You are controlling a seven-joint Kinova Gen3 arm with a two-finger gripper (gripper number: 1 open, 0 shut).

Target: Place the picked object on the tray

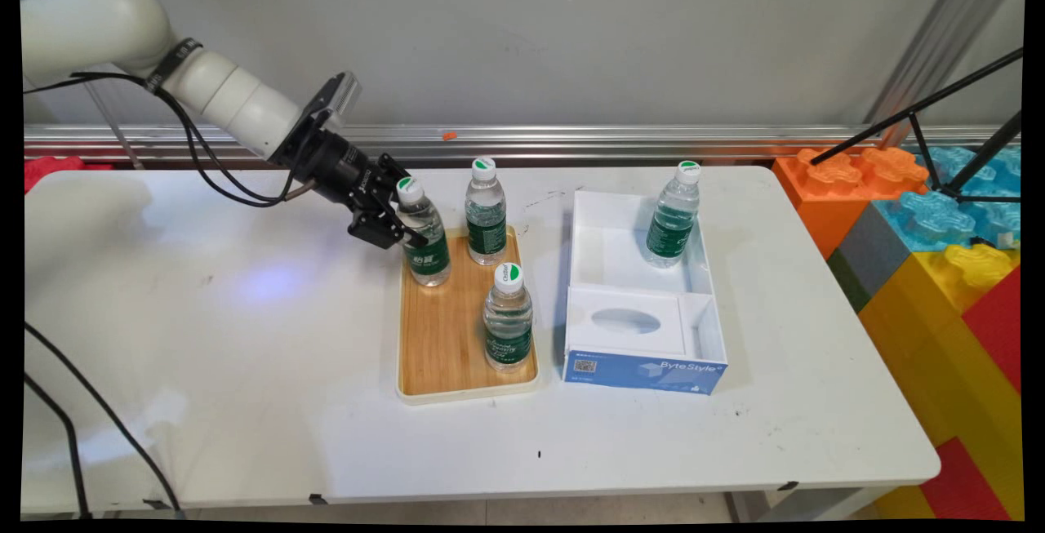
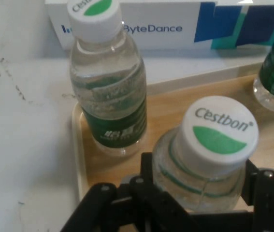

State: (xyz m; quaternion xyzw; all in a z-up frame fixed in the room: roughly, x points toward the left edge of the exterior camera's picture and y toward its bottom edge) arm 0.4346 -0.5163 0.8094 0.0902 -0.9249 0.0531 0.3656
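Gripper (image 1: 397,228) is closed around the near-left water bottle (image 1: 424,233), my fingers (image 2: 265,193) on either side of its shoulder just under the white cap, which the hand view shows lettered Cestbon with a green patch. That bottle stands on the wooden tray (image 1: 445,337), at the tray's far left corner, leaning a little to the left; whether its base is touching the wood I cannot tell. My arm comes in from the upper left, angled down to the bottle. Second bottle (image 1: 486,212) stands upright just beside it at the tray's far right corner; in the hand view it sits right past the held one. Third bottle (image 1: 508,318) stands upright toward the tray's near right side, apart from the other two. Right of the tray lies a white open box (image 1: 600,247) with a blue front marked ByteStyle; a fourth bottle (image 1: 673,215) stands in its far compartment, tilted slightly. White table (image 1: 245,402) underneath it all. Coloured block wall (image 1: 922,272) beyond the table's right edge.
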